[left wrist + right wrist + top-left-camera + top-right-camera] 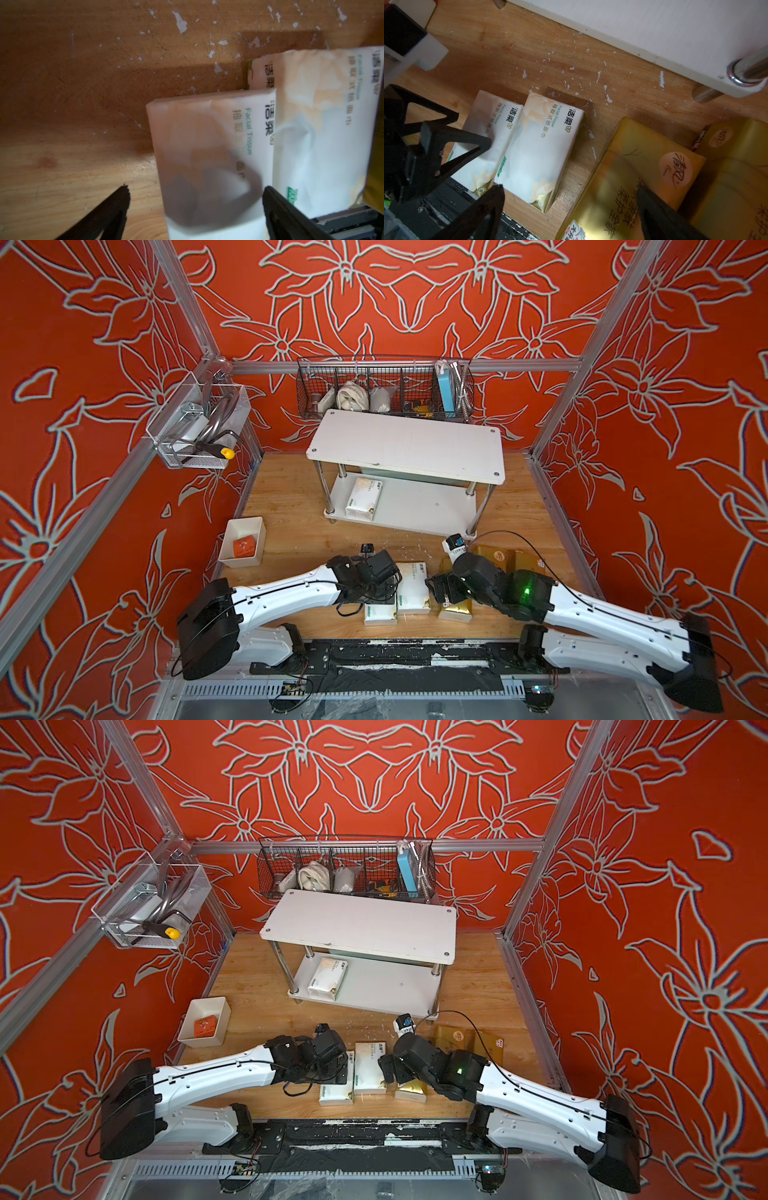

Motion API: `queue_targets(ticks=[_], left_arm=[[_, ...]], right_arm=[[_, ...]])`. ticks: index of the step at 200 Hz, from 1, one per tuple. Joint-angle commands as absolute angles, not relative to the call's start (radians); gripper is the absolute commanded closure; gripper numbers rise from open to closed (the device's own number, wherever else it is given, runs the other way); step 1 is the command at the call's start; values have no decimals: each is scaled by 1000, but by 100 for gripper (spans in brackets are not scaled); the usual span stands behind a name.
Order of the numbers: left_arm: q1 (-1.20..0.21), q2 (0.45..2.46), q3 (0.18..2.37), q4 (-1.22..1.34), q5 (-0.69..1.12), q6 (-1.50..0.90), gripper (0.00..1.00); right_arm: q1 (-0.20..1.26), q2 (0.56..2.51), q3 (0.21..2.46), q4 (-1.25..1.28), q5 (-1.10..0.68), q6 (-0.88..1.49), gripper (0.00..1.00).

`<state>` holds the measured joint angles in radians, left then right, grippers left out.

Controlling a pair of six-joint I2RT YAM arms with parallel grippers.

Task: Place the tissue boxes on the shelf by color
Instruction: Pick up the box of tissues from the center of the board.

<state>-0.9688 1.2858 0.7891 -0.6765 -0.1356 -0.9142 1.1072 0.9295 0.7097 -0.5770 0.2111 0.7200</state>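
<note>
clock set on the top views: 12 = far wall, 6 = arm bases.

9 o'clock: white tray point(237, 529) on the wooden floor, orange block point(244, 546) inside it.

12 o'clock: shelf point(407, 443). white pack 1 point(363, 497) lies flat on the lower tier, at its 9 o'clock end.

6 o'clock, row of packs flat on the floor:
- left gripper point(196, 193) hangs over the middle of white pack 2 point(207, 145), fingers spread wide to either side, gripping nothing. the inner finger may be brushing the pack; the view is too blurred to tell.
- white pack 3 point(412, 587) lies at pack 2's 3 o'clock side, long sides touching.
- right gripper point(571, 189) has its fingers wide apart too and holds nothing. one tip is over gold pack 1 point(623, 166), the other by the near corner of white pack 3.

4 o'clock: gold pack 2 point(492, 553) and gold pack 3 point(530, 562) lie side by side on the floor, beyond the right wrist, near the shelf's 3 o'clock front leg.
</note>
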Motion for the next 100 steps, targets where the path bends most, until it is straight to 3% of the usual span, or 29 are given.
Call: queue_targets(ticks=[1, 100], left_arm=[[-977, 1297, 808, -659, -145, -902, 2], [-997, 1364, 812, -617, -130, -894, 2]], right_arm=[[1112, 937, 747, -607, 242, 712, 1], [1112, 973, 775, -618, 247, 707, 1]])
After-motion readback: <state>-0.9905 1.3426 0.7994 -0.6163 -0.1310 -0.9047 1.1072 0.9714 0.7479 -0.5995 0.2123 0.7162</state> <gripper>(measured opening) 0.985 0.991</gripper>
